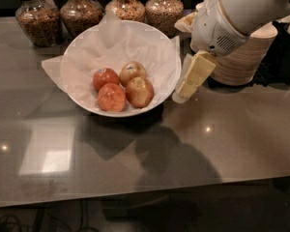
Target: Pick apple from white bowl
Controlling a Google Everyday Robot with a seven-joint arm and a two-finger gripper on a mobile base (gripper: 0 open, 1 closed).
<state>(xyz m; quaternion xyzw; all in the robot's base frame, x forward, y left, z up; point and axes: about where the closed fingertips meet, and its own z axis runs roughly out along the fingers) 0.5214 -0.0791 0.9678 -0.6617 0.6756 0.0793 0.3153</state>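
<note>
The white bowl (77, 88) with a crumpled paper liner stands on the dark table at the back left of centre. Several apples lie in it. The golden-yellow apple with a russet blush (139, 92) lies at the front right of the group. Two redder apples (110, 97) lie to its left, and a paler apple with a small sticker (132, 71) lies behind it. My gripper (183, 94) hangs from the white arm just outside the bowl's right rim, pointing down and left, well above the table. It holds nothing.
Several glass jars of grains (81, 13) line the back edge behind the bowl. A stack of tan disposable bowls (244, 57) stands at the right, partly behind my arm. The table's front edge (145, 192) runs across the bottom.
</note>
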